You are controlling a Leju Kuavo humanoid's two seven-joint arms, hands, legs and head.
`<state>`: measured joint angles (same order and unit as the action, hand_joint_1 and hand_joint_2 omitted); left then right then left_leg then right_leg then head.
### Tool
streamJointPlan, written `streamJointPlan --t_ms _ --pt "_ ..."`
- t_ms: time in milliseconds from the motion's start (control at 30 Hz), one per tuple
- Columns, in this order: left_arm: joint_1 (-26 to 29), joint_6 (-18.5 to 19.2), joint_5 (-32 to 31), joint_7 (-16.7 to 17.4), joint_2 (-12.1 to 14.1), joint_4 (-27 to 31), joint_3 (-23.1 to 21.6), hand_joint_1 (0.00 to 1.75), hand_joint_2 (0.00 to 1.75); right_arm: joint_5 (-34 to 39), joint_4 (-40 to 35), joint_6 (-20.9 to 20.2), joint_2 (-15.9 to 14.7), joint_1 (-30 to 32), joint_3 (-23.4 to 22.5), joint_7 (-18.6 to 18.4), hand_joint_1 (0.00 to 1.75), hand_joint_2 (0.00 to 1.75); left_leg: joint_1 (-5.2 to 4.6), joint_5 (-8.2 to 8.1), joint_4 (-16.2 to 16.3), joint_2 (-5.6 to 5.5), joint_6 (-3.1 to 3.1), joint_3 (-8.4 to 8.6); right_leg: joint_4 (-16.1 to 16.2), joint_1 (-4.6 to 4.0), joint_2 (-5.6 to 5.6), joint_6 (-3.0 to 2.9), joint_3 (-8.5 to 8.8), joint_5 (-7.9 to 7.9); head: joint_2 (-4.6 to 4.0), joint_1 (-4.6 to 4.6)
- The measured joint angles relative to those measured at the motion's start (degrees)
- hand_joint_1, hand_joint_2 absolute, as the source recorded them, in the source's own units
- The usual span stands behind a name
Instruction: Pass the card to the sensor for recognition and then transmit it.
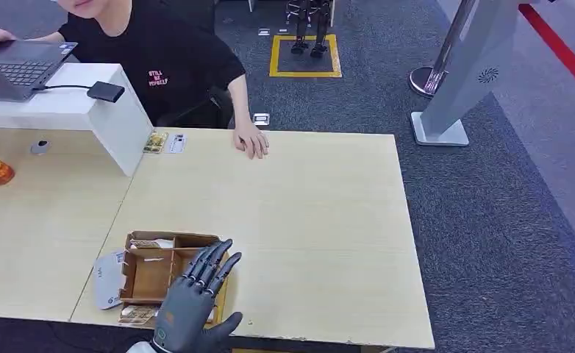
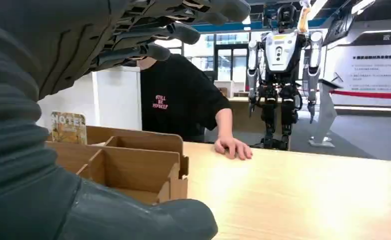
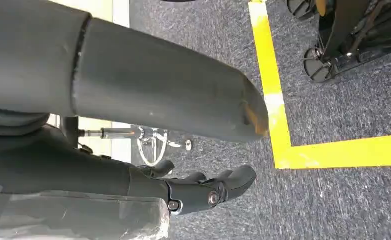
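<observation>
Left hand (image 1: 200, 294), lower centre of head view, fingers spread and empty, hovers over a compartmented cardboard box (image 1: 152, 272), hiding its right side. Two cards (image 1: 165, 143) lie upper left on the counter (image 1: 306, 220). Right hand (image 3: 203, 192) by the floor: fingers extended, holding nothing.

1. The left hand (image 1: 196, 294) is dark grey, with slim, segmented black fingers (image 1: 212, 263) and a thick, smooth grey thumb (image 1: 222, 329).
2. A small round green light sits on its back, near the wrist.
3. In the left wrist view, a grey ribbed cover (image 2: 13, 120) adjoins the thumb.
4. The right hand (image 3: 133, 130) has a broad grey thumb (image 3: 163, 90) with a scuffed orange patch at its tip.
5. Its darker fingers (image 3: 218, 185) carry small silver screws.
</observation>
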<state>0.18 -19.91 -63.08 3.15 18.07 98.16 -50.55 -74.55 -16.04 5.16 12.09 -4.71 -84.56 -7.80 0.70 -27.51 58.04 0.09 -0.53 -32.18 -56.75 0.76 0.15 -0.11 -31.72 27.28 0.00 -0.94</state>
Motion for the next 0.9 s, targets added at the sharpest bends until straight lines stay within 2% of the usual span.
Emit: streamJointPlan --t_ms 200,467,767,900 --pt "2.7 -0.5 -1.8 1.1 2.3 0.0 0.0 0.00 1.75 0.5 0.3 0.3 -0.3 0.0 0.0 -0.4 0.00 0.00 0.00 0.00 0.0 0.00 -0.01 -0.02 0.0 -0.01 -0.01 -0.02 -0.01 0.05 0.00 0.02" --pt "4.4 -1.0 -4.0 2.9 3.5 0.1 0.0 0.00 1.75 1.0 0.5 0.4 -0.3 0.1 -0.2 -1.0 0.00 0.00 -0.03 0.00 0.0 -0.01 0.00 -0.02 0.0 -0.01 -0.01 -0.02 0.00 0.05 0.00 0.02" --pt "4.7 -0.9 -4.1 3.3 4.8 0.3 0.0 0.00 1.75 1.0 0.5 0.4 -0.3 0.1 -0.3 -1.1 0.00 0.00 -0.02 0.00 0.0 -0.01 0.00 -0.01 0.0 -0.01 -0.01 -0.02 0.00 0.05 0.00 0.00" --pt "4.6 2.3 -5.8 5.1 4.9 0.3 0.0 0.00 1.75 1.0 0.5 0.3 -0.3 0.1 -0.3 -1.5 0.00 0.00 -0.02 0.00 0.0 -0.01 0.00 -0.01 0.0 -0.01 -0.01 -0.02 0.00 0.05 0.00 0.00"
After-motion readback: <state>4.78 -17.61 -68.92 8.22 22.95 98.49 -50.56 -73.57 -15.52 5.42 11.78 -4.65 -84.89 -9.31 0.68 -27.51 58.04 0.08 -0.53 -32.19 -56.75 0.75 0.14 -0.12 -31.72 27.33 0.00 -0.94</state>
